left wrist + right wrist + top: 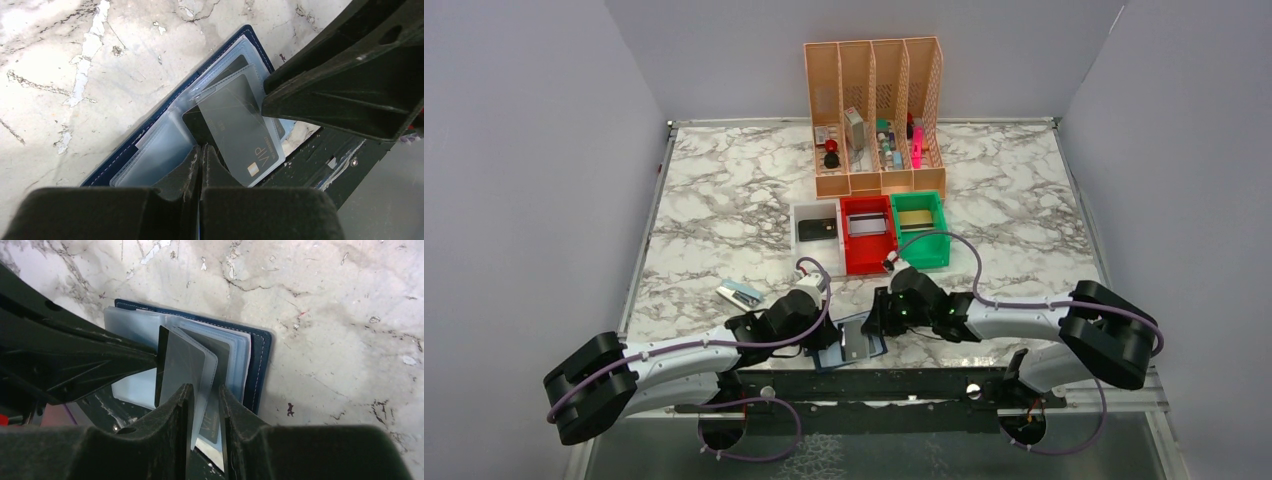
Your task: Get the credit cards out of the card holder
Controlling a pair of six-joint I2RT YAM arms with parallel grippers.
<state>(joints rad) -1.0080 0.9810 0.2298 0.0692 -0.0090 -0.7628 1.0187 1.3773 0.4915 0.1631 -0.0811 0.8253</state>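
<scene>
The left gripper (201, 152) is pinched shut on a corner of a black credit card (197, 125), while the right gripper (205, 389) is closing on one see-through leaf, holding a grey VIP card (240, 130), of the navy card holder (260, 355), which lies open at the marble desk's (325, 315) near edge.

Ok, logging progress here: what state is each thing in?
card holder, lying open.
VIP card, in its pocket, sticking out.
left gripper, shut on dark leaf.
right gripper, straddling that card, grip unclear.
white bin, one black card.
red bin, one silver card.
green bin, one gold card.
</scene>
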